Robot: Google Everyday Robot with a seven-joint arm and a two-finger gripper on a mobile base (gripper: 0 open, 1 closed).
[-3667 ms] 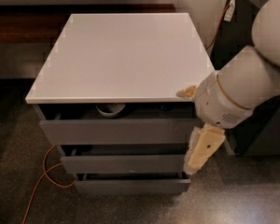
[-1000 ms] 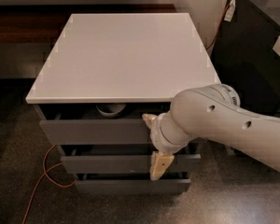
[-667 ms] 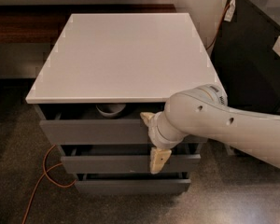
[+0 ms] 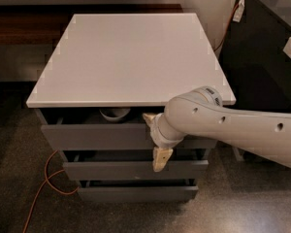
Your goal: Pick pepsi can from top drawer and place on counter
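Observation:
The top drawer [image 4: 94, 137] is pulled out a little under the white counter [image 4: 131, 57]. In the gap, a white bowl [image 4: 115, 113] shows inside the drawer. The pepsi can is hidden from view. My gripper [image 4: 155, 139] is at the drawer's front, right of the bowl. It is open: one cream finger is up at the drawer's top edge and the other hangs down over the front of the drawer below. It holds nothing. My arm reaches in from the right.
Two narrower grey drawers [image 4: 131, 170] sit below the top one. A black cabinet [image 4: 266, 47] stands close on the right. An orange cable [image 4: 43, 183] loops on the dark floor at the left. A dark wooden ledge [image 4: 29, 23] runs behind the counter.
My arm has swung in from the right side of the cabinet to the top drawer's front, and in the last second edged slightly left and up. The drawer and bowl have not moved.

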